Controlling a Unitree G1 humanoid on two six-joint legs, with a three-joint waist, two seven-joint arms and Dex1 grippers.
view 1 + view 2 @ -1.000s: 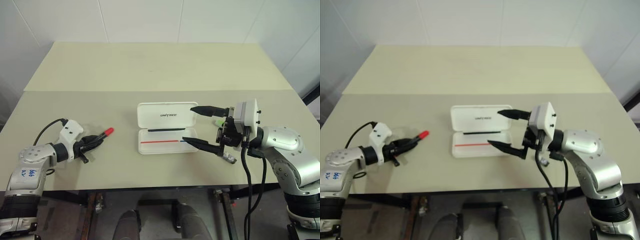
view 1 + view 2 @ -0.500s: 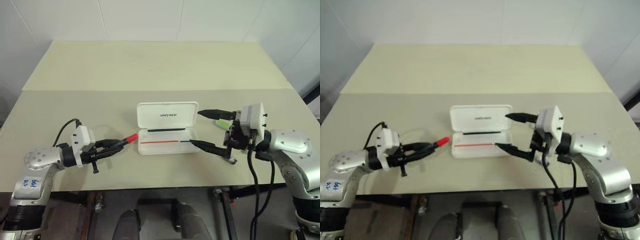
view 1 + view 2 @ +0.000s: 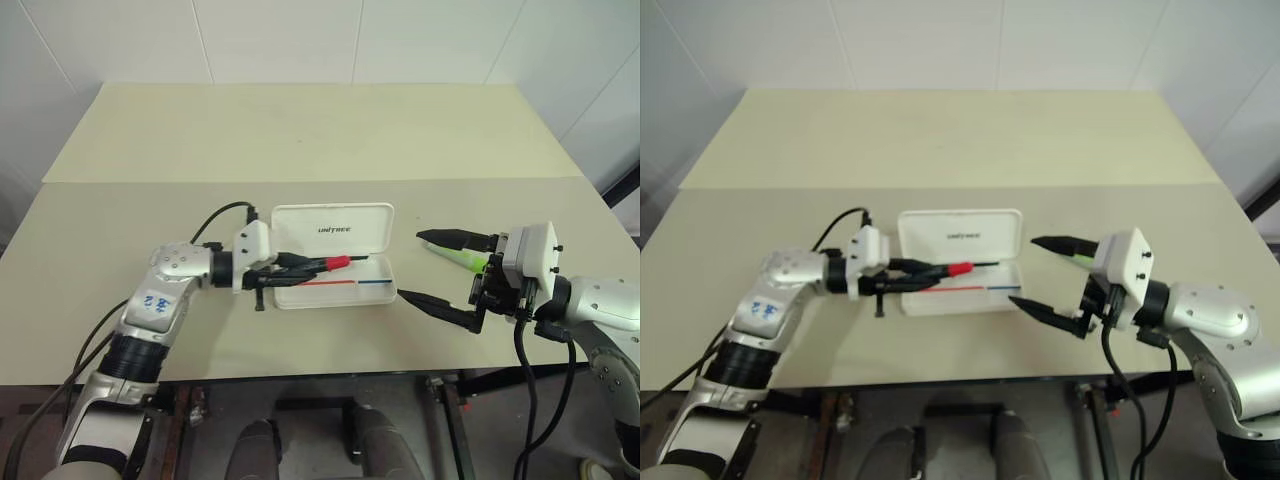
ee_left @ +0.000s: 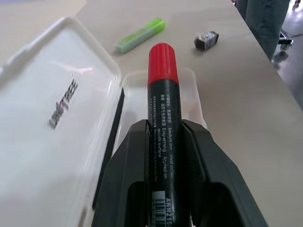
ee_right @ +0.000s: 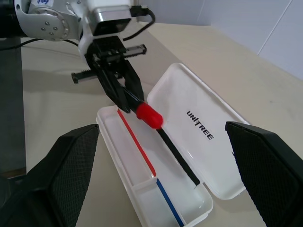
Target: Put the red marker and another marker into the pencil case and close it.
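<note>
On the left, our left gripper (image 3: 300, 264) pinches the short thick marker with a black barrel and red cap (image 3: 327, 263) between its two black fingers; the left wrist view shows the barrel clamped on both sides. We hold it nearly level over the open tray of the white hard plastic hinged pencil case (image 3: 385, 293), red cap pointing to the right, not yet let go. The case lies in the middle of the pale worktop (image 3: 300, 140), its lid with dark lettering folded back flat, red and blue stripes showing in the tray.

Right of the case, our right gripper (image 3: 432, 268) stands spread wide and empty, one finger near the tray's right end. The flat highlighter with a pale green body and bright green cap (image 3: 462, 259) lies on the worktop just behind the gripper's upper finger, apart from the case. A small grey metallic stub (image 4: 206, 39) lies near it.

We judge the task under way: the red marker is over the case but unreleased, the green highlighter remains to be fetched, and the lid still needs closing.
</note>
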